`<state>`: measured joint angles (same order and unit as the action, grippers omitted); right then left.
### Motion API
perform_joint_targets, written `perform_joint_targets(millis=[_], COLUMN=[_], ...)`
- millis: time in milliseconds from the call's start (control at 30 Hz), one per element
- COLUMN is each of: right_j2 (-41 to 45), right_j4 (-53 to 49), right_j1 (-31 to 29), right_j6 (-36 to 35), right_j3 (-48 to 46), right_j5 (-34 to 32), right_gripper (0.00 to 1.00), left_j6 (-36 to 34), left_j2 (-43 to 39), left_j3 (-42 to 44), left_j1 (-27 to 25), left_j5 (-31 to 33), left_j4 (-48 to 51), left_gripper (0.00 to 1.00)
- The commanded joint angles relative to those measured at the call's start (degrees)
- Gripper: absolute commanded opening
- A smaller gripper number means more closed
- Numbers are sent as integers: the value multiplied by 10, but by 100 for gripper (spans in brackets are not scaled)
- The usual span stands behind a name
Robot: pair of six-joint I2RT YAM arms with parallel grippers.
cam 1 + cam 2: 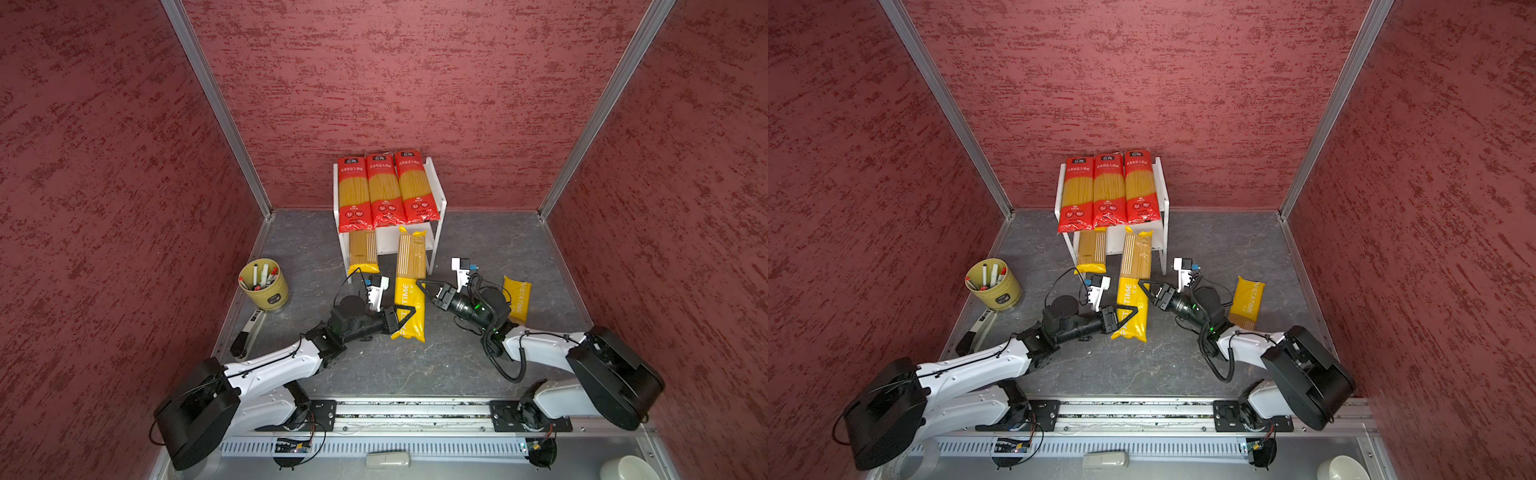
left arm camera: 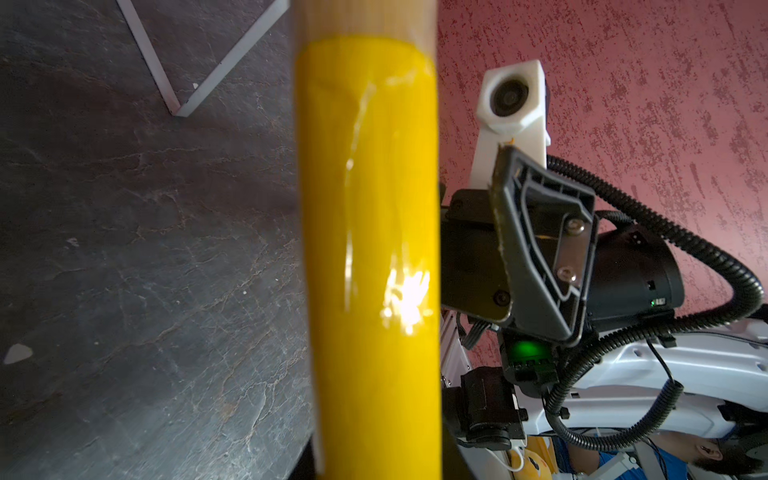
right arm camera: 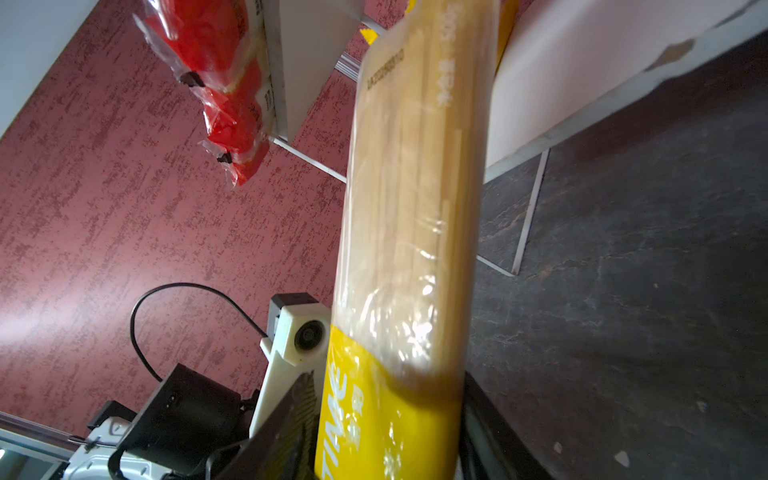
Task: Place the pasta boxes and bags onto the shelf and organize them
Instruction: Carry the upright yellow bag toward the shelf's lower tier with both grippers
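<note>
Three red pasta bags (image 1: 384, 191) (image 1: 1108, 191) lie side by side on top of the white shelf (image 1: 440, 195) (image 1: 1165, 199). One yellow pack (image 1: 363, 249) (image 1: 1092, 249) sticks out of the lower tier. A second yellow pack (image 1: 409, 266) (image 1: 1134, 257) (image 2: 370, 249) (image 3: 407, 208) is held in the air, pointing toward that tier. My left gripper (image 1: 405, 318) (image 1: 1125, 318) (image 2: 374, 469) is shut on its yellow end. My right gripper (image 1: 422, 289) (image 1: 1144, 286) (image 3: 386, 457) straddles the same pack, open. A third yellow pack (image 1: 517, 299) (image 1: 1248, 299) lies behind the right arm.
A yellow-green cup of markers (image 1: 264, 284) (image 1: 992, 284) stands at the left. A black and white tool (image 1: 248, 332) (image 1: 976, 332) lies beside the left arm. Red walls close in three sides, and the arms' rail (image 1: 415, 411) runs along the front.
</note>
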<state>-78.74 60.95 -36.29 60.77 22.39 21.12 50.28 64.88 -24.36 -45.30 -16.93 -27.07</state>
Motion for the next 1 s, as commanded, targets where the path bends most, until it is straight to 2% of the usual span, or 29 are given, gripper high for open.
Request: perform_joint_targets(millis=[0,300,500,767,967], right_j2=[35,87,83,5,-29], right_j4=[-10,-40,-37,61,131], right_j1=[-1,-9,-34,-54,-56], right_j6=[4,23,34,70,97], right_j3=[-18,-62,-64,-59,-51], right_j5=[-20,-26,-38,-31,-34], right_gripper=[60,65,66,65,57], left_j6=[6,16,14,26,29], left_j2=[-2,33,65,83,92], left_j3=[-35,-71,-99,-105,-112], left_j1=[13,26,28,29,31], left_j5=[49,96,101,104,93], left_j4=[-73,-124,-157,-210,-200], left_gripper=[7,7,9,10,12])
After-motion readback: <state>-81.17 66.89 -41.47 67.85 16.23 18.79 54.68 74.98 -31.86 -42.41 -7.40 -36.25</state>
